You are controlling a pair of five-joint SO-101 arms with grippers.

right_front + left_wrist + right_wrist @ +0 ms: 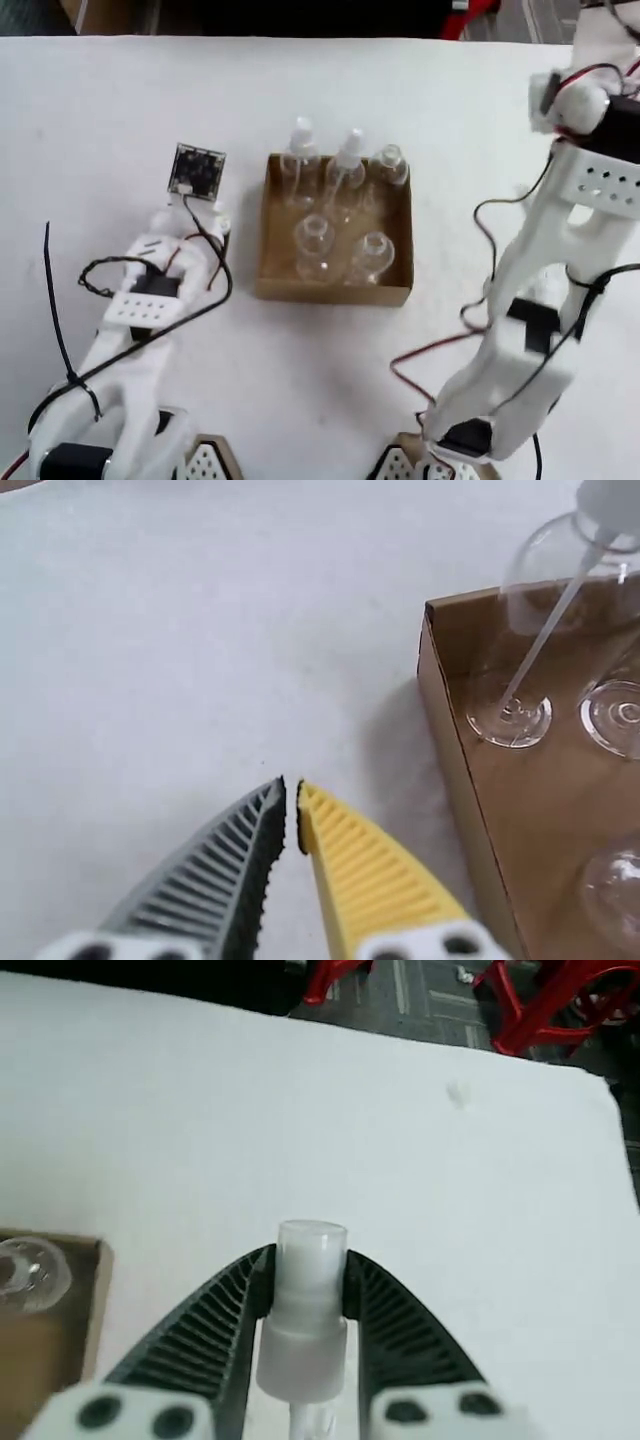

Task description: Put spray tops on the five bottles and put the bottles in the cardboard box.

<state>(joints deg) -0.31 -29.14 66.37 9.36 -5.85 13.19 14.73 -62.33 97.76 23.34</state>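
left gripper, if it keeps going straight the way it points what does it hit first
Most likely just the bare table: the shut left gripper points over open cloth. The cardboard box lies off to one side of that line, not in it. How steeply it tilts down is unclear.

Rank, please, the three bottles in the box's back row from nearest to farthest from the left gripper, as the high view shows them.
The left gripper rests on the table to the left of the cardboard box.
1. left capped bottle, at the row's left end: nearest.
2. middle capped bottle, in the row's centre.
3. uncapped bottle, at the right end: farthest.
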